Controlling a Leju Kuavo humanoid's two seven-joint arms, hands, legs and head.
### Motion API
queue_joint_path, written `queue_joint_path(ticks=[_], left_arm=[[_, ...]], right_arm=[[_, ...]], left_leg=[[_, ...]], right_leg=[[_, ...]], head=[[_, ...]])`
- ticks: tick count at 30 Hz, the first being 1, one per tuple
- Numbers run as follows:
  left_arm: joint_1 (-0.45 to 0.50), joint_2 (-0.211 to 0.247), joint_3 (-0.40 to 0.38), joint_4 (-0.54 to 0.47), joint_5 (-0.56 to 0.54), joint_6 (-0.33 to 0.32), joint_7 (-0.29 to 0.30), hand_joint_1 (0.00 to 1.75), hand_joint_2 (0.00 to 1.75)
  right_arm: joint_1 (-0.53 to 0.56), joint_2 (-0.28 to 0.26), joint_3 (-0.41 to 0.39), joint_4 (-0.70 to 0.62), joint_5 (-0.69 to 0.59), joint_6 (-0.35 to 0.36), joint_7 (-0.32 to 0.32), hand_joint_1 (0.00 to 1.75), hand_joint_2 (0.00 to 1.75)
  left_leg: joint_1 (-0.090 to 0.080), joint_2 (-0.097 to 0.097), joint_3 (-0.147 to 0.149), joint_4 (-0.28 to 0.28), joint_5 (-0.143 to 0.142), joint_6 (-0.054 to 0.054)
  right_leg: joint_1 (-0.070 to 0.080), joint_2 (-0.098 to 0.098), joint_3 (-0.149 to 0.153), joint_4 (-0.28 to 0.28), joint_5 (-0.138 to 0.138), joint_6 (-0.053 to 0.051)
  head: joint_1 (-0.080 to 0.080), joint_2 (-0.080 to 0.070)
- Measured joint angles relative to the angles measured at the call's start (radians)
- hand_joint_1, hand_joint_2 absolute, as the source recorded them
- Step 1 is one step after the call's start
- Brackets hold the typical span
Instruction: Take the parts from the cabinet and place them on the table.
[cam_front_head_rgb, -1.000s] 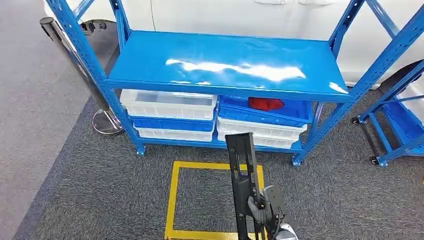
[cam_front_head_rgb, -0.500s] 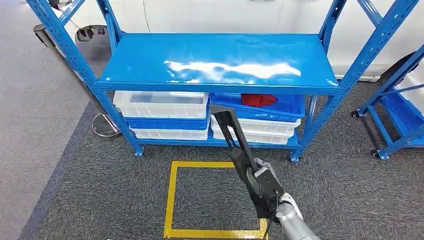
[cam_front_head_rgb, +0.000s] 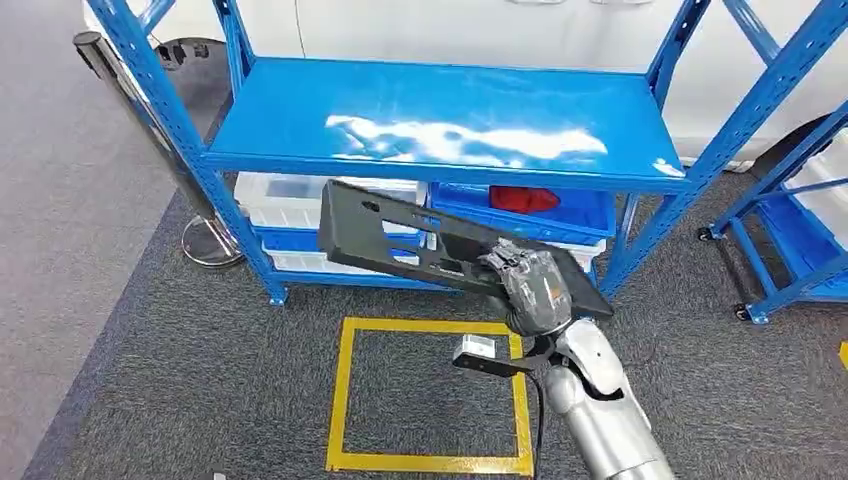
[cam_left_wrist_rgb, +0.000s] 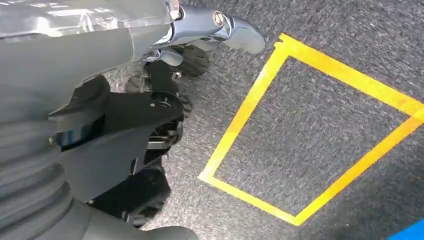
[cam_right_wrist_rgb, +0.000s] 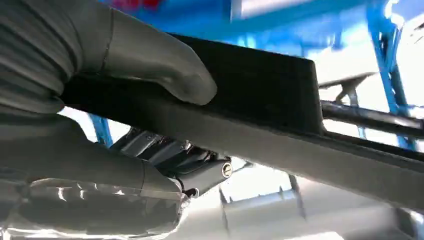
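Note:
My right hand (cam_front_head_rgb: 530, 285) grips a long black slotted plastic part (cam_front_head_rgb: 400, 235) near its right end. The part lies almost level, in the air in front of the blue rack's lower tier, stretching left from the hand. In the right wrist view the grey thumb (cam_right_wrist_rgb: 150, 60) presses on the black part (cam_right_wrist_rgb: 260, 90), with darker fingers under it. A red part (cam_front_head_rgb: 525, 198) lies in a blue bin on the rack's bottom level. My left hand (cam_left_wrist_rgb: 210, 27) hangs above the carpet with its fingers stretched out and nothing in them.
The blue rack's wide middle shelf (cam_front_head_rgb: 450, 110) is bare and glossy. White and blue bins (cam_front_head_rgb: 285, 195) stack below it. A yellow tape square (cam_front_head_rgb: 345, 400) marks the carpet in front. A steel post with a round base (cam_front_head_rgb: 210, 245) stands left, and a wheeled blue cart (cam_front_head_rgb: 790, 230) right.
The black part has swung from upright to almost level, its far end going left. My right hand has risen with it toward the rack. The camera has shifted slightly.

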Motion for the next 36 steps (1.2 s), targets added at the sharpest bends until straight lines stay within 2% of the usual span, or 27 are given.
queue_joint_path(ticks=[1, 2, 3, 5, 6, 7, 10, 11, 12, 13, 15, 16, 17, 18, 20, 21, 22, 25, 26, 27, 28, 30, 31, 32, 33, 34, 36], left_arm=[[0.0, 0.0, 0.0, 0.0, 0.0, 0.003, 0.0, 0.0, 1.75], [0.0, 0.0, 0.0, 0.0, 0.001, 0.006, 0.0, 0.0, 1.75], [0.0, 0.0, 0.0, 0.0, 0.001, 0.007, 0.0, 0.0, 1.75], [-0.001, 0.0, -0.001, 0.0, 0.001, 0.009, 0.001, 0.0, 1.75], [-0.002, 0.0, -0.002, 0.0, 0.001, 0.012, 0.001, 0.0, 1.75], [-0.004, 0.0, -0.002, 0.0, 0.0, 0.02, 0.001, 0.0, 1.75], [-0.003, 0.0, -0.005, 0.0, 0.0, 0.029, 0.001, 0.0, 1.75], [-0.003, 0.0, -0.006, 0.0, 0.0, 0.029, 0.0, 0.0, 1.75], [-0.002, 0.0, -0.006, 0.0, 0.0, 0.029, -0.003, 0.0, 1.75], [-0.002, 0.0, -0.006, 0.0, 0.0, 0.029, -0.003, 0.0, 1.75], [-0.001, 0.0, -0.006, 0.0, 0.002, 0.029, -0.006, 0.0, 1.75], [0.001, 0.0, -0.006, 0.0, 0.002, 0.029, -0.008, 0.0, 1.75], [0.002, 0.0, -0.006, 0.0, 0.002, 0.029, -0.008, 0.0, 1.75], [0.003, 0.0, -0.006, 0.0, 0.003, 0.027, -0.008, 0.0, 1.75], [0.002, 0.0, -0.006, 0.0, 0.003, 0.024, -0.009, 0.0, 1.75], [0.002, 0.0, -0.006, 0.0, 0.003, 0.023, -0.009, 0.0, 1.75], [0.002, 0.0, -0.006, 0.0, 0.003, 0.023, -0.009, 0.0, 1.75], [0.005, 0.0, -0.006, 0.0, 0.003, 0.022, -0.01, 0.0, 1.75], [0.005, 0.0, -0.007, 0.0, 0.004, 0.022, -0.01, 0.0, 1.75], [0.005, 0.0, -0.007, 0.0, 0.003, 0.022, -0.01, 0.0, 1.75], [0.004, 0.0, -0.007, 0.0, 0.003, 0.021, -0.01, 0.0, 1.75], [0.004, 0.0, -0.007, 0.0, 0.003, 0.02, -0.01, 0.0, 1.75], [0.004, 0.0, -0.007, 0.0, 0.003, 0.02, -0.01, 0.0, 1.75], [0.005, 0.0, -0.007, 0.0, 0.003, 0.019, -0.01, 0.0, 1.75], [0.006, 0.0, -0.007, 0.0, 0.003, 0.018, -0.01, 0.0, 1.75], [0.005, 0.0, -0.007, 0.0, 0.003, 0.018, -0.01, 0.0, 1.75], [0.006, -0.001, -0.008, 0.0, 0.003, 0.017, -0.01, 0.0, 1.75]], right_arm=[[-0.022, -0.012, 0.012, -0.011, 0.02, 0.0, 0.012, 1.75, 1.75], [-0.049, -0.022, 0.029, -0.018, 0.036, 0.001, 0.021, 1.75, 1.75], [-0.076, -0.033, 0.046, -0.024, 0.047, 0.004, 0.03, 1.75, 1.75], [-0.128, -0.048, 0.071, -0.038, 0.067, 0.021, 0.053, 1.75, 1.75], [-0.153, -0.054, 0.084, -0.043, 0.072, 0.029, 0.061, 1.75, 1.75], [-0.178, -0.058, 0.097, -0.045, 0.072, 0.041, 0.063, 1.75, 1.75], [-0.217, -0.064, 0.124, -0.055, 0.066, 0.065, 0.062, 1.75, 1.75], [-0.228, -0.068, 0.13, -0.058, 0.061, 0.073, 0.063, 1.75, 1.75], [-0.239, -0.069, 0.137, -0.061, 0.056, 0.076, 0.062, 1.75, 1.75], [-0.25, -0.069, 0.143, -0.065, 0.051, 0.079, 0.062, 1.75, 1.75], [-0.259, -0.069, 0.156, -0.068, 0.044, 0.09, 0.061, 1.75, 1.75], [-0.259, -0.07, 0.161, -0.068, 0.043, 0.09, 0.061, 1.75, 1.75], [-0.259, -0.07, 0.166, -0.068, 0.043, 0.091, 0.06, 1.75, 1.75], [-0.259, -0.07, 0.171, -0.069, 0.042, 0.093, 0.06, 1.75, 1.75], [-0.26, -0.07, 0.175, -0.078, 0.041, 0.096, 0.061, 1.75, 1.75], [-0.262, -0.071, 0.178, -0.083, 0.039, 0.097, 0.062, 1.75, 1.75], [-0.264, -0.071, 0.179, -0.084, 0.038, 0.099, 0.062, 1.75, 1.75], [-0.264, -0.071, 0.184, -0.085, 0.037, 0.105, 0.063, 1.75, 1.75], [-0.265, -0.071, 0.187, -0.087, 0.037, 0.105, 0.063, 1.75, 1.75], [-0.265, -0.073, 0.187, -0.091, 0.037, 0.105, 0.063, 1.75, 1.75], [-0.269, -0.075, 0.187, -0.094, 0.036, 0.105, 0.063, 1.75, 1.75], [-0.268, -0.077, 0.187, -0.095, 0.036, 0.106, 0.066, 1.75, 1.75], [-0.262, -0.077, 0.188, -0.096, 0.036, 0.106, 0.067, 1.75, 1.75], [-0.256, -0.079, 0.189, -0.096, 0.036, 0.106, 0.069, 1.75, 1.75], [-0.251, -0.081, 0.189, -0.097, 0.036, 0.106, 0.071, 1.75, 1.75], [-0.247, -0.082, 0.189, -0.099, 0.036, 0.106, 0.074, 1.75, 1.75], [-0.247, -0.084, 0.189, -0.107, 0.036, 0.105, 0.076, 1.75, 1.75]], left_leg=[[0.0, 0.0, -0.002, 0.002, 0.0, 0.0], [0.0, 0.0, -0.003, 0.004, 0.0, 0.0], [0.001, 0.0, -0.003, 0.007, 0.0, 0.0], [0.001, 0.0, -0.003, 0.015, -0.004, -0.006], [0.0, -0.001, -0.007, 0.019, -0.007, -0.011], [-0.008, -0.001, -0.015, 0.029, -0.009, -0.016], [-0.005, -0.002, -0.019, 0.02, -0.001, -0.031], [-0.004, -0.003, -0.021, 0.023, -0.005, -0.037], [-0.001, -0.003, -0.028, 0.041, -0.022, -0.042], [-0.001, -0.003, -0.05, 0.094, -0.058, -0.046], [0.002, -0.003, -0.119, 0.253, -0.131, -0.052], [0.002, -0.003, -0.15, 0.319, -0.15, -0.053], [0.002, -0.003, -0.162, 0.338, -0.145, -0.052], [0.002, -0.003, -0.15, 0.308, -0.117, -0.05], [0.002, -0.003, -0.078, 0.15, -0.026, -0.042], [0.002, -0.004, -0.039, 0.06, 0.013, -0.034], [-0.004, -0.005, -0.026, 0.039, -0.001, -0.032], [-0.008, -0.005, -0.029, 0.025, 0.0, -0.024], [-0.003, -0.005, -0.027, 0.016, 0.005, -0.016], [0.002, -0.003, -0.022, 0.007, 0.011, -0.01], [0.002, -0.003, -0.021, 0.003, 0.013, -0.004], [0.001, -0.002, -0.022, 0.004, 0.013, -0.001], [0.001, -0.001, -0.022, 0.004, 0.013, -0.001], [0.001, -0.001, -0.022, 0.005, 0.013, 0.0], [0.002, -0.001, -0.021, 0.006, 0.012, 0.0], [0.002, -0.002, -0.021, 0.008, 0.011, -0.001], [0.002, -0.002, -0.021, 0.017, 0.005, -0.008]], right_leg=[[-0.001, 0.0, -0.029, 0.06, -0.014, 0.003], [-0.003, -0.001, -0.033, 0.066, 0.001, 0.006], [-0.006, -0.001, -0.01, 0.021, 0.037, 0.006], [-0.01, -0.001, 0.069, -0.147, 0.125, 0.003], [-0.01, -0.001, 0.095, -0.213, 0.136, 0.001], [-0.004, 0.0, 0.101, -0.23, 0.128, -0.003], [0.0, 0.001, 0.092, -0.225, 0.131, -0.021], [-0.004, 0.0, 0.094, -0.232, 0.136, -0.03], [-0.006, -0.001, 0.095, -0.235, 0.138, -0.037], [-0.006, -0.001, 0.095, -0.235, 0.139, -0.043], [-0.004, -0.001, 0.095, -0.235, 0.138, -0.046], [-0.002, -0.001, 0.095, -0.235, 0.138, -0.046], [-0.001, -0.001, 0.095, -0.235, 0.138, -0.046], [0.0, 0.0, 0.096, -0.234, 0.138, -0.046], [0.001, 0.001, 0.098, -0.234, 0.137, -0.044], [0.001, 0.001, 0.099, -0.234, 0.135, -0.042], [0.007, 0.002, 0.095, -0.232, 0.136, -0.037], [0.002, 0.002, 0.09, -0.238, 0.143, -0.019], [0.006, 0.002, 0.09, -0.238, 0.143, -0.012], [0.0, 0.002, 0.088, -0.229, 0.132, -0.008], [0.002, 0.002, 0.069, -0.19, 0.102, -0.005], [-0.001, 0.002, 0.004, -0.047, 0.031, 0.0], [-0.001, 0.002, -0.032, 0.028, 0.005, 0.002], [-0.002, 0.001, -0.053, 0.07, 0.0, 0.004], [-0.004, 0.001, -0.049, 0.06, 0.02, 0.005], [-0.007, 0.001, -0.025, 0.005, 0.059, 0.006], [-0.01, -0.005, 0.056, -0.16, 0.141, 0.004]], head=[[0.0, 0.0], [0.0, 0.0], [0.0, 0.0], [0.0, 0.0], [0.001, 0.0], [0.0, 0.0], [-0.004, 0.0], [-0.002, 0.0], [-0.005, 0.0], [-0.006, 0.0], [-0.005, 0.0], [-0.005, 0.0], [-0.005, 0.0], [-0.005, 0.0], [-0.005, 0.0], [-0.005, 0.0], [-0.004, 0.0], [-0.005, 0.0], [-0.004, 0.0], [-0.005, 0.0], [0.0, 0.0], [0.0, 0.0], [0.0, 0.0], [0.0, 0.0], [0.0, 0.0], [0.0, 0.0], [0.0, 0.0]])
